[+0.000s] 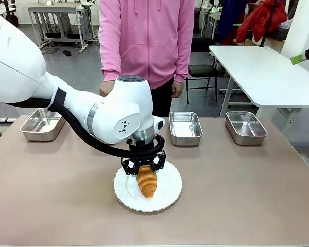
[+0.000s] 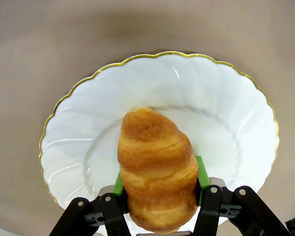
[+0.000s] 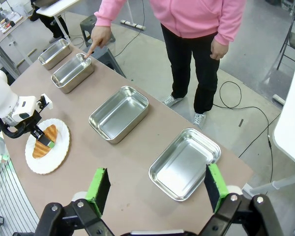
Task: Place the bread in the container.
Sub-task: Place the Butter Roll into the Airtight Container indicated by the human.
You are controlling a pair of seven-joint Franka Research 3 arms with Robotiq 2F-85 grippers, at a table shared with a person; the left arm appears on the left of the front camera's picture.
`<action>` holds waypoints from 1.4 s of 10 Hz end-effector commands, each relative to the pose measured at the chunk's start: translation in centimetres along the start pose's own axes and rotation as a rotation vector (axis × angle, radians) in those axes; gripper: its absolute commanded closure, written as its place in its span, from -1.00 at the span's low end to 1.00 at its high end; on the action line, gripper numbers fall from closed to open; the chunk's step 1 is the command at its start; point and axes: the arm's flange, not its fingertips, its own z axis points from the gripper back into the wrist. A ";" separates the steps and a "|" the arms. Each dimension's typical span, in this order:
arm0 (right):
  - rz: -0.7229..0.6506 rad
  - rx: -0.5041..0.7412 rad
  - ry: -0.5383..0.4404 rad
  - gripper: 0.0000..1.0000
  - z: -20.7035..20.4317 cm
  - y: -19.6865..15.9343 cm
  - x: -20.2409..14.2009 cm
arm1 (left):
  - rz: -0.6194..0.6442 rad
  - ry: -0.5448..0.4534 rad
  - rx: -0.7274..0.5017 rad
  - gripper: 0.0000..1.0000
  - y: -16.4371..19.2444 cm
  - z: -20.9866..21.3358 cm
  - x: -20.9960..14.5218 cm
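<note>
Bread (image 2: 157, 169) sits crosswise-clamped in the left gripper (image 2: 160, 189) jaws, long axis pointing outward over the plate (image 2: 226, 108), while right gripper (image 3: 157, 189) jaws gape empty.

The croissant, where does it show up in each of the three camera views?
Front view: the croissant sits low and centre, between the left gripper fingers.
Left wrist view: it rises from the bottom centre.
Right wrist view: it lies at the left edge.
Shared landmark: the white plate beneath it.
</note>
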 end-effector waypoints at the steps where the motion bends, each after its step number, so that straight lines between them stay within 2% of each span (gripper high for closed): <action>1: 0.001 0.005 -0.011 -1.00 -0.1 0.1 0.0 | 0.013 -0.003 -0.002 -0.15 0.1 -0.1 0.0; 3: 0.001 0.005 -0.011 -1.00 -0.1 0.1 0.0 | -0.016 -0.020 -0.033 -0.15 0.4 1.6 0.6; 6: 0.001 0.005 -0.011 -1.00 -0.1 0.1 0.0 | -0.093 -0.061 -0.070 -0.15 2.5 9.0 3.8; 7: 0.001 0.005 -0.011 -1.00 -0.1 0.1 0.0 | -0.104 -0.085 -0.043 -0.15 3.6 11.6 5.5; 11: 0.001 0.005 -0.011 -1.00 -0.1 0.1 0.0 | -0.254 -0.138 -0.049 -0.15 8.2 18.2 15.1; 14: 0.001 0.005 -0.011 -1.00 -0.1 0.1 0.0 | -0.303 -0.106 -0.043 -0.15 9.7 17.2 21.9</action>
